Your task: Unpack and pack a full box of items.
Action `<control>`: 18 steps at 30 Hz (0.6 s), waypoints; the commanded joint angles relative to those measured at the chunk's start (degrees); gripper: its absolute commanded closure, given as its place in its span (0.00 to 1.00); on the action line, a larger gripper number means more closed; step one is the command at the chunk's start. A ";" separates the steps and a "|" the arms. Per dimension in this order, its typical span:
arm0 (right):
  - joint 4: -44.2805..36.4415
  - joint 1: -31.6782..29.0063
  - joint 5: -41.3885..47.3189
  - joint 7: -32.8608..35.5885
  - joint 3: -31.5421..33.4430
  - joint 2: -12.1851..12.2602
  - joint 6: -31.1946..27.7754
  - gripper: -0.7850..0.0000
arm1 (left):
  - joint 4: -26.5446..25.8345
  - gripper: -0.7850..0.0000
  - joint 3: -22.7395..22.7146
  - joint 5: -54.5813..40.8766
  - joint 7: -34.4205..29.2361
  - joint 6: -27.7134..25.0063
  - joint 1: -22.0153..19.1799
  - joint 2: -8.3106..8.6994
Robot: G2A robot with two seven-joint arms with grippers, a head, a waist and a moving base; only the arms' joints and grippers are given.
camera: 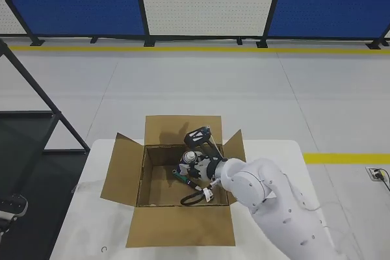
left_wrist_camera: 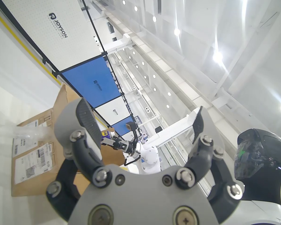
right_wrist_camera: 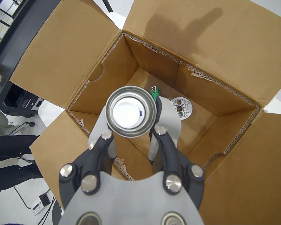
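An open cardboard box stands on the white table with all its flaps folded out. My right gripper hangs over the box's right half, shut on an upright metal spray can with a white cap. The right wrist view looks straight down on the can, held between the gripper's fingers above the box's inside. On the box floor lie a green-handled tool and a round metal disc. My left gripper is open and holds nothing, pointing up at the ceiling off the table's left side.
A black metal rack stands off the table's left side. A black loop on my right wrist hangs over the box near its front wall. Bare table runs along the box's left and front.
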 commanded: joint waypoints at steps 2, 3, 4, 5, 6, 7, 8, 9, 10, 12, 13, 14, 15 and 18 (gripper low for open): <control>2.65 0.72 1.13 0.08 -1.43 -0.50 -0.67 1.00 | 0.00 0.00 0.00 0.00 0.00 0.00 0.00 0.00; 4.37 1.58 2.11 0.14 -2.35 -0.89 -1.13 1.00 | 0.00 0.00 0.00 0.00 0.00 0.00 0.00 0.00; 6.42 2.57 3.15 0.17 -3.49 -1.35 -1.82 1.00 | 0.00 0.00 0.00 0.00 0.00 0.00 0.00 0.00; 8.79 3.81 3.74 0.03 -4.68 -1.86 -2.14 1.00 | 0.00 0.00 0.00 0.00 0.00 0.00 0.00 0.00; 11.35 5.08 4.40 -0.07 -5.92 -2.42 -2.47 1.00 | 0.00 0.00 0.00 0.00 0.00 0.00 0.00 0.00; 14.08 6.54 4.60 -0.01 -7.27 -3.03 -2.56 1.00 | 0.00 0.00 0.00 0.00 0.00 0.00 0.00 0.00; 16.63 7.87 4.55 -0.44 -8.74 -3.70 -2.51 1.00 | 0.00 0.00 0.00 0.00 0.00 0.00 0.00 0.00; 18.97 8.98 5.55 -1.03 -10.06 -4.42 -3.78 1.00 | 0.00 0.00 0.00 0.00 0.00 0.00 0.00 0.00; 21.79 10.14 6.37 -1.54 -11.18 -5.07 -5.51 1.00 | 0.00 0.00 0.00 0.00 0.00 0.00 0.00 0.00; 27.04 12.42 7.24 -2.45 -13.44 -6.47 -7.54 1.00 | 0.00 0.00 0.00 0.00 0.00 0.00 0.00 0.00; 29.26 13.32 8.34 -3.04 -14.34 -7.18 -9.48 1.00 | 0.00 0.00 0.00 0.00 0.00 0.00 0.00 0.00; 31.57 14.24 8.62 -3.81 -15.21 -7.82 -10.84 1.00 | 0.00 0.00 0.00 0.00 0.00 0.00 0.00 0.00; 33.62 14.95 9.19 -4.45 -16.02 -8.48 -12.13 1.00 | 0.00 0.00 0.00 0.00 0.00 0.00 0.00 0.00; 38.75 17.09 8.96 -6.05 -18.50 -10.37 -14.53 1.00 | 0.00 0.00 0.00 0.00 0.00 0.00 0.00 0.00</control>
